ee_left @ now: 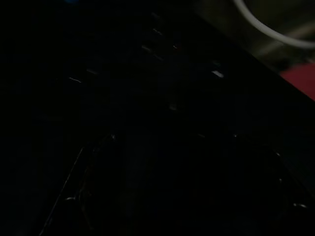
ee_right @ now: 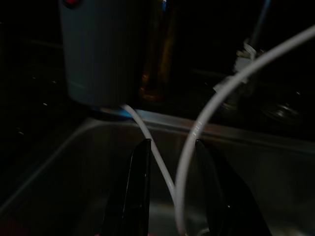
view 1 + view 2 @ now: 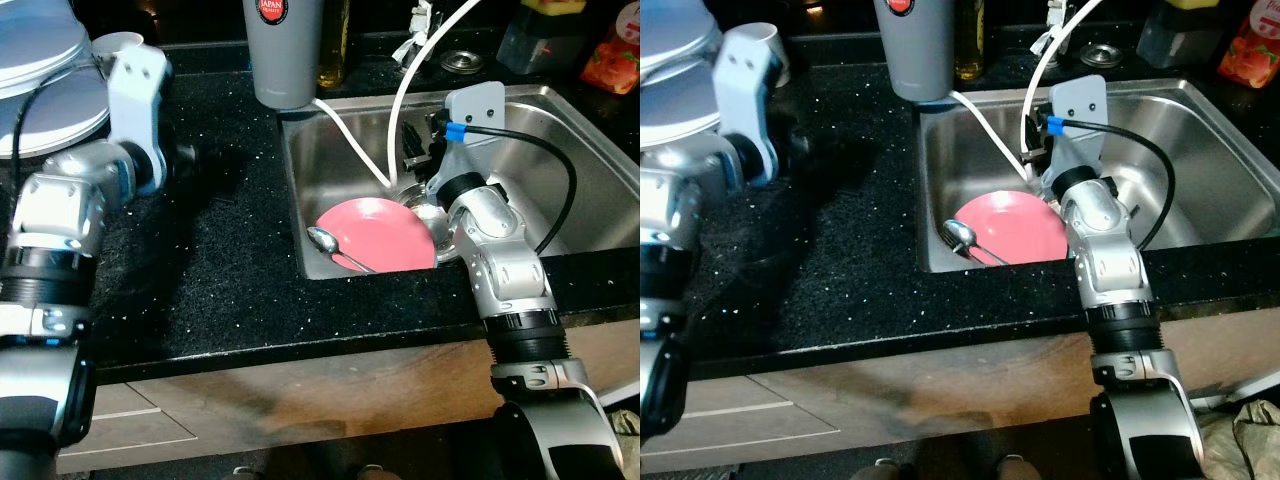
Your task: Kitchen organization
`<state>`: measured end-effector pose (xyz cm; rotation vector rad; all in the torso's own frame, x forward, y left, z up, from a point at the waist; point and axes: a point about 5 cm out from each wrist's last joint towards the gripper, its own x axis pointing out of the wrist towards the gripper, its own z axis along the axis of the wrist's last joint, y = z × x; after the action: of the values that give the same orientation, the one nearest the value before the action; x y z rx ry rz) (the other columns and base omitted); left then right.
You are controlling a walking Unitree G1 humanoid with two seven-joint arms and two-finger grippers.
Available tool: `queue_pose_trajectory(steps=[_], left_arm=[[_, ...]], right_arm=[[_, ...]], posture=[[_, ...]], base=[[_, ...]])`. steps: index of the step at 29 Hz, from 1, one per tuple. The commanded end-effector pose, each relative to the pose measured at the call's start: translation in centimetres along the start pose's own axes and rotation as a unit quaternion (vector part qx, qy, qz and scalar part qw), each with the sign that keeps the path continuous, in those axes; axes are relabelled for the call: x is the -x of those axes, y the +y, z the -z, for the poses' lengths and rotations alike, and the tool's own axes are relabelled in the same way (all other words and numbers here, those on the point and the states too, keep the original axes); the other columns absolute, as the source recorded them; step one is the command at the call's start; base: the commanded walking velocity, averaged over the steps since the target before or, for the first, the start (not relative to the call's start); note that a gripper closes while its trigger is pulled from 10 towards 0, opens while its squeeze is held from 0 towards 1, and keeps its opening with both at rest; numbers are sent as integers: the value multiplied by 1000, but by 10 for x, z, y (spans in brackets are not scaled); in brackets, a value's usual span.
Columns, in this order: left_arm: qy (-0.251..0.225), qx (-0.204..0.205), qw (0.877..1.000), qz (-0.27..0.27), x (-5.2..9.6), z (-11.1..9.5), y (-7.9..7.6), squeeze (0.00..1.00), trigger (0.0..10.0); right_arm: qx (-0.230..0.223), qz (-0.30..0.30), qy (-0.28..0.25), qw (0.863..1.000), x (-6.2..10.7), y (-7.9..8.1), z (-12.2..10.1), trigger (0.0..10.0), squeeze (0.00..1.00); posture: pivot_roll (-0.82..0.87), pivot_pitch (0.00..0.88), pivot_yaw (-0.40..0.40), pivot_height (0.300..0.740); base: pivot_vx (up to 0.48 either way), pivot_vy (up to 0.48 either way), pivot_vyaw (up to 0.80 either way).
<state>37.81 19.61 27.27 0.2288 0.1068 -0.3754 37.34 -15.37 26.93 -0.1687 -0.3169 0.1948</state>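
Pink round plate (image 3: 378,233) lies flat in our stainless steel sink (image 3: 560,150), glossy, with a silver metal spoon (image 3: 335,247) resting across its near-left rim. Our right gripper (image 2: 170,162) hovers in the sink just beyond the plate, jaws slightly apart, a thin white hose (image 2: 202,123) running past beyond their tips, gripping nothing. Our left gripper moves over the black speckled surface (image 3: 230,270); we cannot tell its jaws. A grey cylindrical tumbler (image 3: 285,50) stands behind the sink.

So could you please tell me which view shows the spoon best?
The left eye view: the spoon lies in full on the pink plate's near rim in the sink. The right eye view shows it too, slightly smaller. The wrist views are too dark to make it out.
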Motion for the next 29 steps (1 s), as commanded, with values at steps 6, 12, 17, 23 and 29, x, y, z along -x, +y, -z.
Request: queue_pose_trajectory(steps=[6, 12, 17, 23, 29], left_arm=[[62, -75, 984, 149, 12, 11, -21, 0, 10000], [162, -192, 948, 195, 59, 23, 2, 0, 10000], [212, -214, 938, 172, 89, 24, 26, 0, 10000], [209, -216, 953, 24, 100, 6, 69, 0, 10000], [128, -194, 968, -93, 98, -21, 92, 0, 10000]], right_arm=[[12, -4, -9, 1000, -1, 0, -4, 10000, 0], [14, -3, -10, 1000, -1, -3, -3, 10000, 0], [13, -6, -11, 1000, -3, -2, -4, 10000, 0], [12, -10, -14, 1000, -5, 1, -5, 10000, 0], [13, -9, -17, 1000, -5, -1, -6, 10000, 0]], posture=[[14, 177, -4, 740], [26, 172, -10, 740], [32, 170, -18, 740], [33, 163, -27, 740], [31, 153, -28, 740]], base=[[0, 0, 0], [0, 0, 0], [0, 0, 0], [0, 0, 0], [0, 0, 0]])
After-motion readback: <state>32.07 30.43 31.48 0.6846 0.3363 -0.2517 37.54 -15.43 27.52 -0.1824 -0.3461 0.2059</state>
